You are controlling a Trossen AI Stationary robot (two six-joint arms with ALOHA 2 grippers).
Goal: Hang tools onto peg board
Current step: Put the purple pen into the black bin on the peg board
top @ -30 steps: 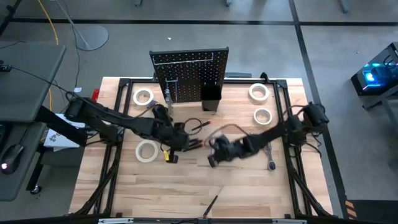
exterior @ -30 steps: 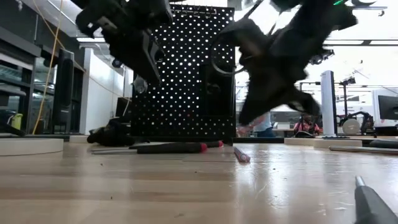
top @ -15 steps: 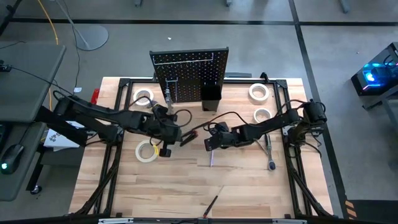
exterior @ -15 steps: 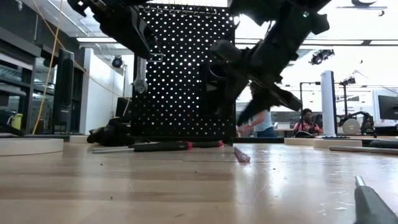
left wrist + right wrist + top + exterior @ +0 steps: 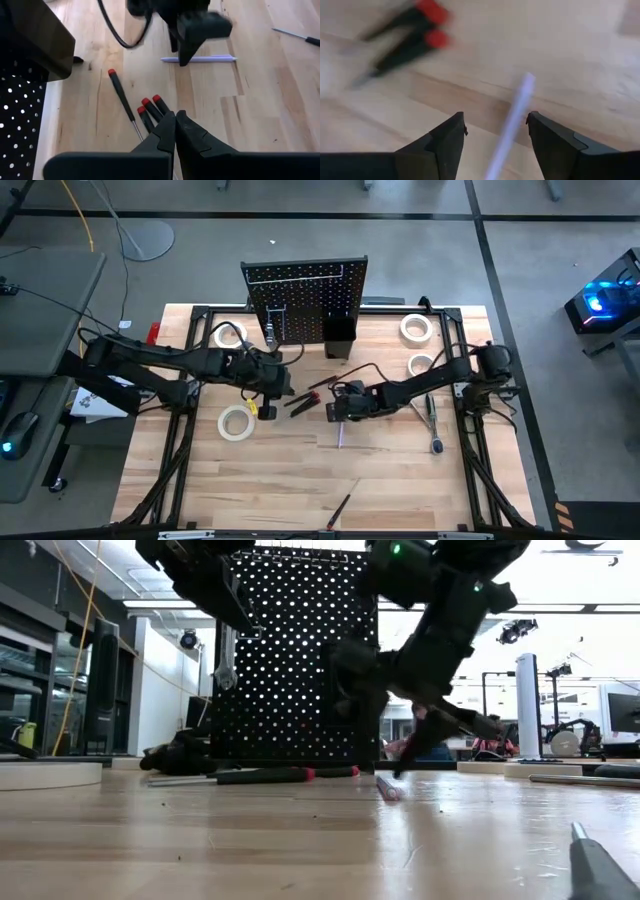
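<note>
Fingers of the right gripper (image 5: 495, 137) stand wide apart with nothing between them but bare wood and the slim pale-purple pen (image 5: 512, 120), which lies on the table directly under the gap. In the right wrist view its long axis runs through the opening from between the fingers toward the upper middle of the frame, slightly slanted, so the jaws straddle it across its width. In the high view the same right gripper (image 5: 338, 404) sits just below centre frame, and the purple pen (image 5: 340, 437) shows as a short upright streak just below it. My read is that this arm is placed to drop and close on it.

The left gripper (image 5: 272, 385) is pinched shut on nothing, left of centre in the high view, farther from the purple pen than the right one.

Between the two grippers lie the black-handled, red-tipped screwdrivers (image 5: 305, 398), a loose fan near the right fingers; they could be nudged if the descent drifts left.

Farther out, a white tape roll (image 5: 236, 423) lies at lower left of centre, two more white tape rolls (image 5: 416, 328) at upper right, and a silver wrench (image 5: 433, 423) at right. The black perforated peg board (image 5: 300, 298) with its small black bin (image 5: 339, 338) stands at upper centre, well apart from the purple pen.
</note>
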